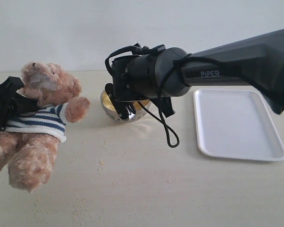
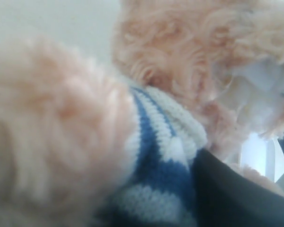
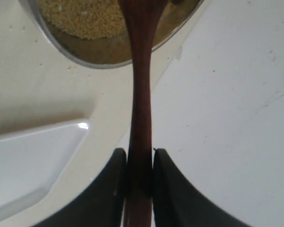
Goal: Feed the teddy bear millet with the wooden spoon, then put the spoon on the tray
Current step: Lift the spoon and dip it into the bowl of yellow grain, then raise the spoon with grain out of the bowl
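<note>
Right gripper (image 3: 140,158) is clamped on the spoon (image 3: 141,94) handle, with the business end over the bowl (image 3: 109,53) of millet (image 3: 85,19). Scoop shallow and lift level, or grains spill. Bear (image 1: 42,109) sits left. The left gripper's (image 1: 12,101) grip is on its striped sweater.

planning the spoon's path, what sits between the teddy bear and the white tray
Exterior view: the round shiny metal bowl of yellow millet, with the black right arm stretched over it.
</note>
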Available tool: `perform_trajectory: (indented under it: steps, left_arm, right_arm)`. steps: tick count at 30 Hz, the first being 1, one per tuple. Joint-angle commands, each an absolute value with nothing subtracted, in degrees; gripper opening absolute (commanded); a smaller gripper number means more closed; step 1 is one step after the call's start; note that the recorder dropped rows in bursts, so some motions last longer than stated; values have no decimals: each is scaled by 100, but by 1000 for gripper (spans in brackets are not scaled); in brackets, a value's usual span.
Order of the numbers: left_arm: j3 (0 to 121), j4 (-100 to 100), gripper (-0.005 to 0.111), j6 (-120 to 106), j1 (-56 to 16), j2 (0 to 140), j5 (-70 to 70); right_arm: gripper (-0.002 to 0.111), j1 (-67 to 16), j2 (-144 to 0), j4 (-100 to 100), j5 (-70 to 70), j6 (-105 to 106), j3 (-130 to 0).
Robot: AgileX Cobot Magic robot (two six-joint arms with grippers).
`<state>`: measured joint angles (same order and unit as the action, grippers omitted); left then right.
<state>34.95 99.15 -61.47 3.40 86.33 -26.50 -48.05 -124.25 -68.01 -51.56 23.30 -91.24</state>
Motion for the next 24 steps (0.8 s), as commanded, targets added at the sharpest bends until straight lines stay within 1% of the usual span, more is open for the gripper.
perform_trajectory:
  steps: [1,9,16,24]
  left_arm:
    - [3540,9995,5,-6129,340,8609,-2715]
    - [3540,9995,5,-6129,340,8609,-2715]
    - [3540,9995,5,-6129,340,8609,-2715]
    - [3540,9995,5,-6129,340,8609,-2715]
  right_arm:
    - [0,-4797,-12406,-6547,-5135,2343,-9157]
    - [0,-4797,-12406,-6207,-5478,2316,-9157]
    - [0,-4797,-12308,-5507,-5423,2090,-9157]
    - [0,-4785,-12178,-5518,-5396,1582,-9157]
